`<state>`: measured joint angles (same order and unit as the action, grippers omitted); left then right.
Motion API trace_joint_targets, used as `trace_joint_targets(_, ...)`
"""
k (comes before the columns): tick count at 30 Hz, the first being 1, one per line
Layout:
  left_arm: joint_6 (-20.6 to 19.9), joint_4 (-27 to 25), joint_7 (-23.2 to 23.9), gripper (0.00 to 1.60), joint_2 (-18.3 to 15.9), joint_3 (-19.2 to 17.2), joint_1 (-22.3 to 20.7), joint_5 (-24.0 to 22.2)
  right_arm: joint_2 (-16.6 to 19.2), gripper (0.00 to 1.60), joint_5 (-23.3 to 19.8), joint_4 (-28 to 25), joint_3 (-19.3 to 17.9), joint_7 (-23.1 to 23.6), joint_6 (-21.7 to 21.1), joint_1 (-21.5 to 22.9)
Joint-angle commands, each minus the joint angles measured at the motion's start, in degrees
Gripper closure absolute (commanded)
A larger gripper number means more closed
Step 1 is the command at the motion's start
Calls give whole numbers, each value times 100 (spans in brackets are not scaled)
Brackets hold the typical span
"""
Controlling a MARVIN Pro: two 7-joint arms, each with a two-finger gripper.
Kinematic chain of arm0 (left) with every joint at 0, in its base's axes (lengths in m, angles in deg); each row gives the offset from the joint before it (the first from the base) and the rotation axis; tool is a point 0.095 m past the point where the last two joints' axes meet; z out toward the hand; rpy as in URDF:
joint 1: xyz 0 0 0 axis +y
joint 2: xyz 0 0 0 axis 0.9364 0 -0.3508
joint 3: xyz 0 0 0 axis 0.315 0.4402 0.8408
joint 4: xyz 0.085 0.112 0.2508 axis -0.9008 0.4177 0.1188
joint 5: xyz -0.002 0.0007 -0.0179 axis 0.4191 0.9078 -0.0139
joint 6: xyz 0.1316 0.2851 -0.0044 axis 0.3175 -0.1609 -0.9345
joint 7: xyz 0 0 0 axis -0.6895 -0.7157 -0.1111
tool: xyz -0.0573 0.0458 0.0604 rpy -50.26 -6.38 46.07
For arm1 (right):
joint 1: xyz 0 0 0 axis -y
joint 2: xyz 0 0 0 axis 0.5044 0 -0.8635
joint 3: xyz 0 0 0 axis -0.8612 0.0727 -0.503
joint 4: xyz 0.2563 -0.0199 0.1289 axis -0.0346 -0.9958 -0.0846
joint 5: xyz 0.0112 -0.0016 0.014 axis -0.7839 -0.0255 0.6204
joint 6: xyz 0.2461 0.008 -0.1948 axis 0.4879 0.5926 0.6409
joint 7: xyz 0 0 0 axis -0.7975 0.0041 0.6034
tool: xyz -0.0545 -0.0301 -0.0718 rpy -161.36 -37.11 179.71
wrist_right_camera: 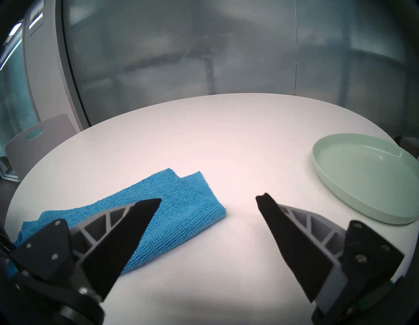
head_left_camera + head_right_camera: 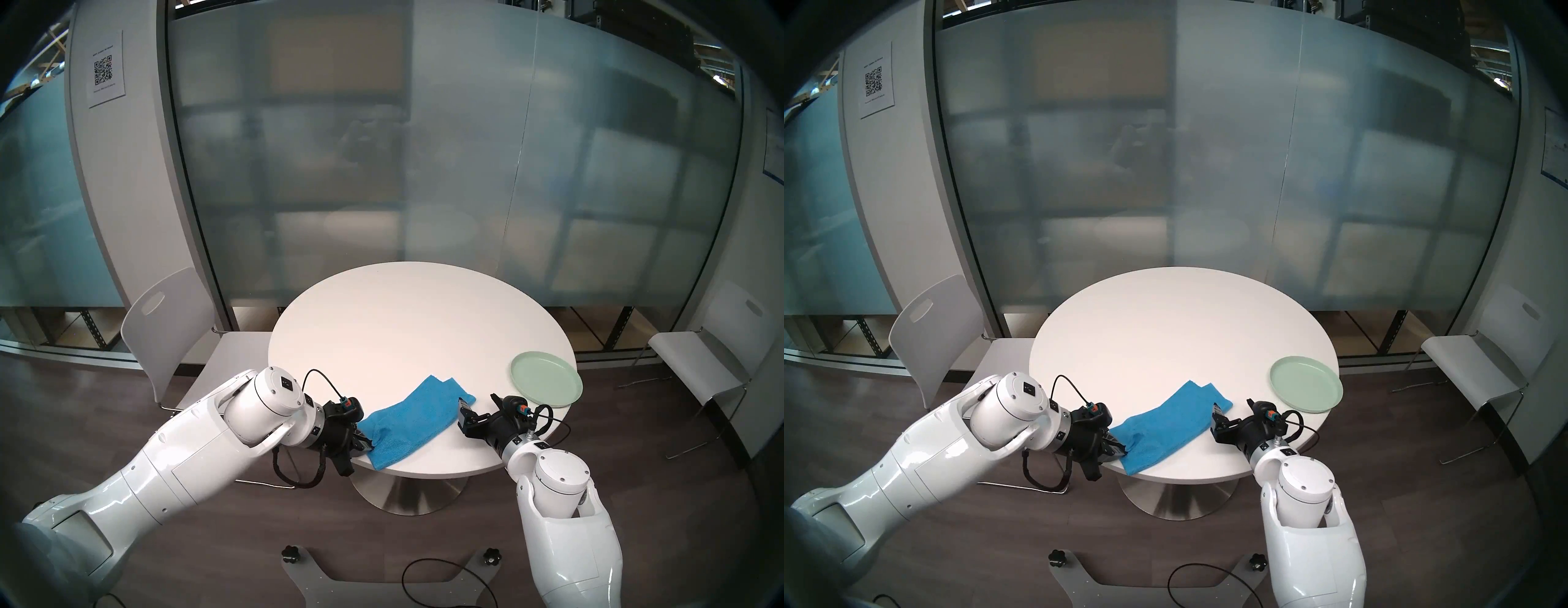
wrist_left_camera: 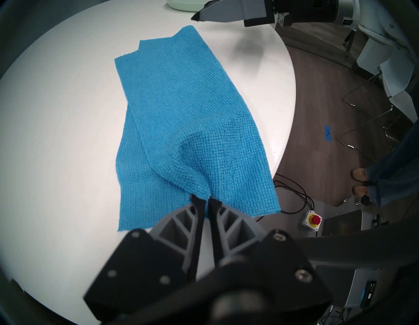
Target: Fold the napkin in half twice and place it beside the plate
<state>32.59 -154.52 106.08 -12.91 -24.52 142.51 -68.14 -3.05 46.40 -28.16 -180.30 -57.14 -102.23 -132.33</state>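
Frosted glass wall (image 2: pixel 382 148), white chairs (image 2: pixel 161 335)

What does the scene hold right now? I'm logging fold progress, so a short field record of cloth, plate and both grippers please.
cloth: bright blue terry napkin, lying as a long doubled strip on the round white table, its near corner overhanging the edge
plate: round pale mint-green plate, empty, at the table's right edge, apart from the napkin
left gripper: shut on a pinched ridge at the napkin's near end
right gripper: open, holding nothing, at the napkin's far end, one finger over the cloth
fold progress: second fold not yet made
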Motion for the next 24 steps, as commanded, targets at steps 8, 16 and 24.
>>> trace_joint_targets(8, -14, -109, -84, 112, -42, -48, 65, -42, -39, 0, 110, 309, 82, -52, -81, 452)
trace_joint_targets(16, -1, -118, -116, 111, -58, -49, 66, -55, -78, 0, 126, 338, 82, -87, -252, 507)
trace_joint_targets(24, 18, -113, -133, 112, -65, -46, 59, -70, -53, 0, 129, 339, 149, -31, -436, 551)
